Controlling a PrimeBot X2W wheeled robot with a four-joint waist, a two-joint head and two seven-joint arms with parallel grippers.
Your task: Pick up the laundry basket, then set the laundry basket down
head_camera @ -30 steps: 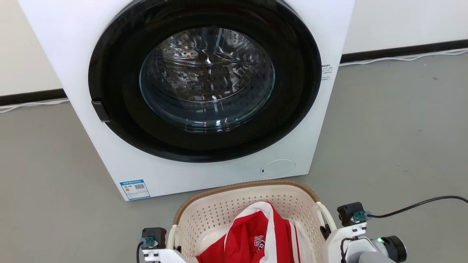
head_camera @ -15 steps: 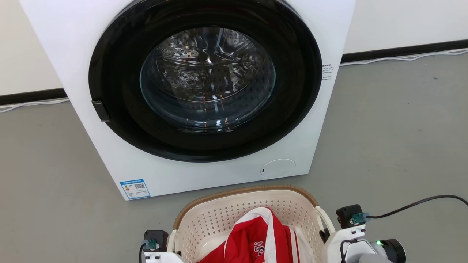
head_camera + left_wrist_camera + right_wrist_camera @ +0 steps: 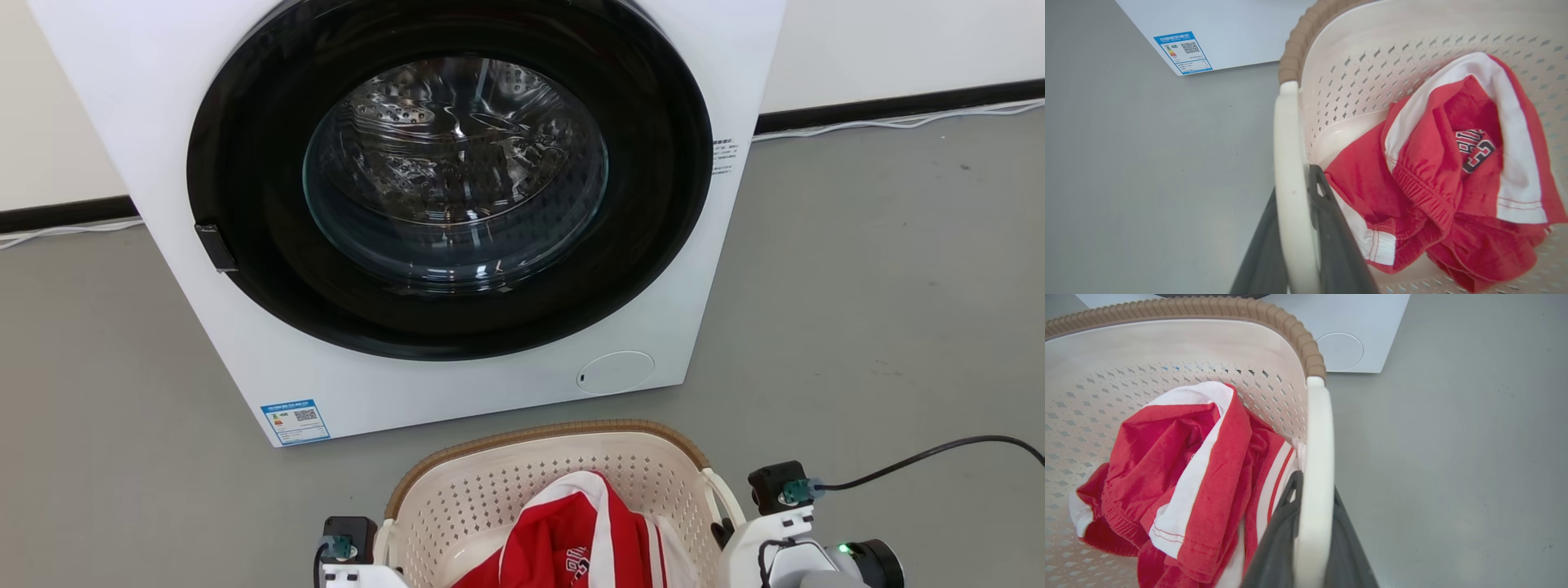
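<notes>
Cream basket (image 3: 539,433) with red clothes (image 3: 563,539) is at 6 o'clock of the washer (image 3: 490,384); left gripper (image 3: 1295,188) is closed on the left handle (image 3: 1288,134), right gripper (image 3: 1314,486) on the right handle (image 3: 1318,428).

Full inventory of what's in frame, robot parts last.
washing machine: one, white with black door ring, straight ahead.
energy label: one, blue and white, machine's lower left corner.
laundry basket: one, cream with brown rim, in front of the machine.
clothing: red and white, bundled in the basket; count unclear.
black cable: one, plugged into the right wrist camera, right side.
white cable: along the black baseboard.
left gripper: dark, clamped on the left handle.
right gripper: dark, clamped on the right handle.
</notes>
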